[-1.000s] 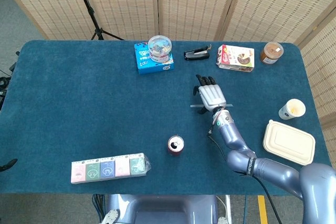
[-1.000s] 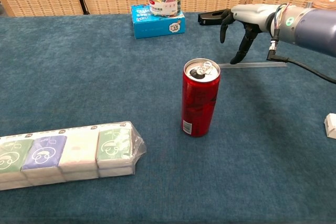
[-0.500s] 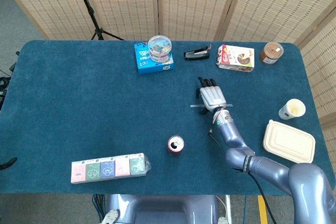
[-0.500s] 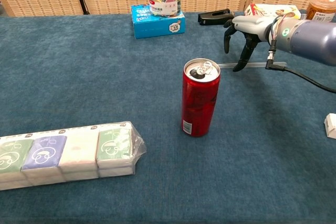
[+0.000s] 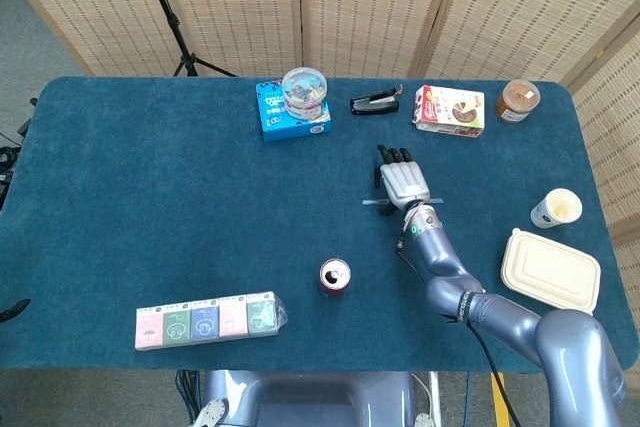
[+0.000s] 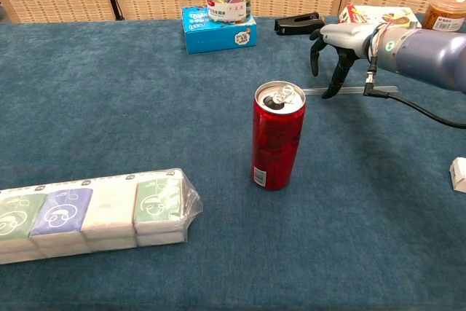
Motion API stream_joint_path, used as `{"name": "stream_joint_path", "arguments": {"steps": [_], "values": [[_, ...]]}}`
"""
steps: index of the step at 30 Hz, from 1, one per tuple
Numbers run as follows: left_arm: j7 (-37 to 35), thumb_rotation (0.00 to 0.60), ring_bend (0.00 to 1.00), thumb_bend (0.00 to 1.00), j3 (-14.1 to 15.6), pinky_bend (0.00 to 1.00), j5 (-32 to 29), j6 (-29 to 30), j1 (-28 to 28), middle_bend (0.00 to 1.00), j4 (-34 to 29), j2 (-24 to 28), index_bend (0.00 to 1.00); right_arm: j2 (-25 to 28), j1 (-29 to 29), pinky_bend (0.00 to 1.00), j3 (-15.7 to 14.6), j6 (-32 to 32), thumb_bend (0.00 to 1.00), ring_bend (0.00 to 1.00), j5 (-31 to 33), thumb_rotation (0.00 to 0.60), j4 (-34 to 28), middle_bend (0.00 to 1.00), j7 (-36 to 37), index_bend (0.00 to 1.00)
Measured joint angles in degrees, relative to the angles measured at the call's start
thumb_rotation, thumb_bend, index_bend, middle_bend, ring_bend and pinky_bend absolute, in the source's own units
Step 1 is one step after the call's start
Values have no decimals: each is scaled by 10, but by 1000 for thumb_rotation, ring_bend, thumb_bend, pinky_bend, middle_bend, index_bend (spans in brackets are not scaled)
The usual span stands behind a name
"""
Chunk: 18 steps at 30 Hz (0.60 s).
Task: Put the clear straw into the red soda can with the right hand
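The red soda can (image 5: 334,276) (image 6: 278,136) stands upright near the table's front middle, its top open. The clear straw (image 5: 373,204) (image 6: 313,92) lies flat on the blue cloth behind and to the right of the can. My right hand (image 5: 404,182) (image 6: 342,40) hovers palm-down over the straw's middle. Its fingers are spread and curved downward, with the fingertips (image 6: 329,94) at the straw. The straw still lies on the cloth, not lifted. My left hand shows only a fingertip at the left edge of the head view.
Along the back edge stand a blue box with a clear jar on it (image 5: 292,112), a black stapler (image 5: 374,103), a snack box (image 5: 449,109) and a brown jar (image 5: 519,99). A paper cup (image 5: 556,208) and a takeout container (image 5: 550,270) sit at the right. Tissue packs (image 5: 208,319) lie at the front left.
My right hand has sunk slightly and shifted a little toward the front, bringing its fingertips down to the straw. The straw and can have not moved.
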Motion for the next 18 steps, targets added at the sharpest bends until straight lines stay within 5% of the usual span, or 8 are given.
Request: {"name": "stream_joint_path", "arguments": {"steps": [4,18], "values": [[2,600,0,0,-1,0,-1,-1,-1,0,-1,0,0,-3,1,0,1,-2,311,0,-6,600,4,0,8,499],[6,600,0,0,0,0,3,-1,-2,0,-4,0,0,2,-2,0,-4,-4,315,0,-15,600,1,0,11,500]]}}
